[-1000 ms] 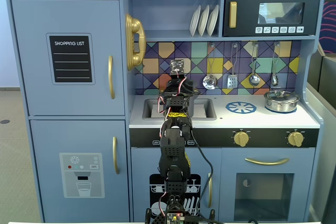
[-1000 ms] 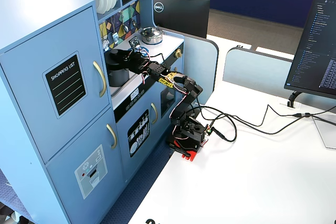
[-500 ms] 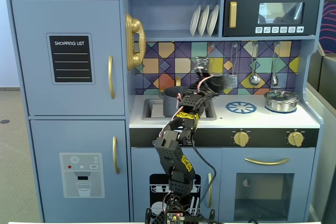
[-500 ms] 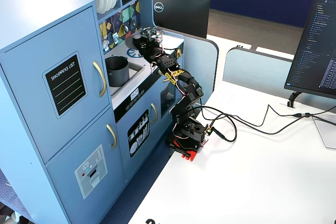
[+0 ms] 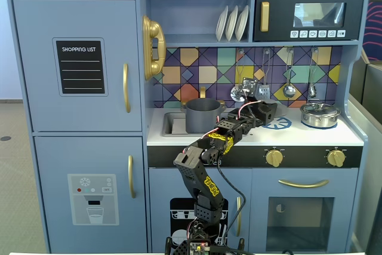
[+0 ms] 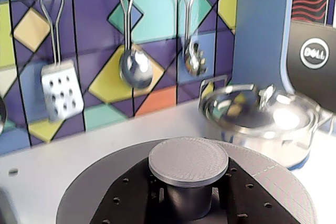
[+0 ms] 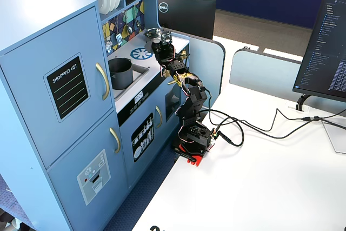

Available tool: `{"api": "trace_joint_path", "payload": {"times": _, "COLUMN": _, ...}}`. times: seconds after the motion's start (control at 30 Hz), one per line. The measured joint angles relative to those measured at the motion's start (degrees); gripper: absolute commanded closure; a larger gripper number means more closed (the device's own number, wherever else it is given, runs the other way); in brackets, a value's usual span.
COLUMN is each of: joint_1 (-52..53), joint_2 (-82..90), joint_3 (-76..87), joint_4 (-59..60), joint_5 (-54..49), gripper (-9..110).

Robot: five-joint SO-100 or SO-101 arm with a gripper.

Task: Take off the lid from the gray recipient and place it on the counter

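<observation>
The gray recipient (image 5: 203,115) (image 7: 121,73) stands in the sink with its top open. In the wrist view my gripper (image 6: 189,203) is shut on the stem of the lid's knob. The lid (image 6: 92,192), a dark gray disc, spreads out under the black fingers (image 6: 131,198). In both fixed views the gripper (image 5: 262,111) (image 7: 162,41) is right of the recipient, holding the lid low over the white counter (image 5: 310,135) (image 6: 79,150) at the blue burner ring (image 5: 279,123) (image 7: 140,53). Whether the lid touches the counter cannot be told.
A shiny silver pot (image 5: 319,114) (image 6: 262,114) with its own lid stands close to the right of the gripper. Utensils (image 6: 134,66) hang on the tiled back wall just behind. The sink (image 5: 170,125) lies to the left, and gold knobs (image 5: 274,157) line the front.
The arm swung right from over the sink to the burner ring with the lid in its gripper. The recipient now stands open.
</observation>
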Motion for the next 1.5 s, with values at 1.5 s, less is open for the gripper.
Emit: {"api": "trace_joint_path", "payload": {"times": 1.5, "joint_1": -2.20, "joint_2": -15.38, "joint_3": 2.81, "joint_4": -8.53, "joint_5": 1.05, "gripper": 76}}
